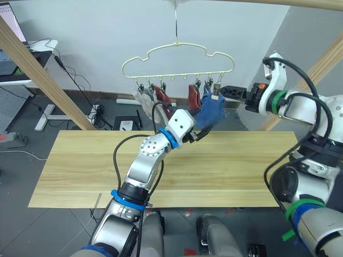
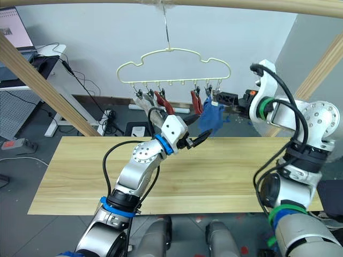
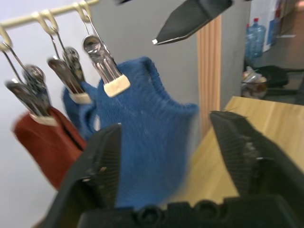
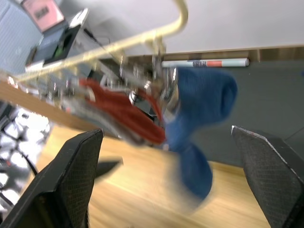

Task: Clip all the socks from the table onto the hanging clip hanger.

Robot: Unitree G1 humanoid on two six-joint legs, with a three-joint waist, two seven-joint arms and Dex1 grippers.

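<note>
With the socks [image 1: 210, 110] all clipped along the hanger's [image 1: 177, 60] lower bar above the table's [image 1: 80, 171] far edge, both claws, left [image 2: 199, 140] and right [image 2: 228, 99], gape empty beside them (a careless brush could tug the blue one loose).
</note>
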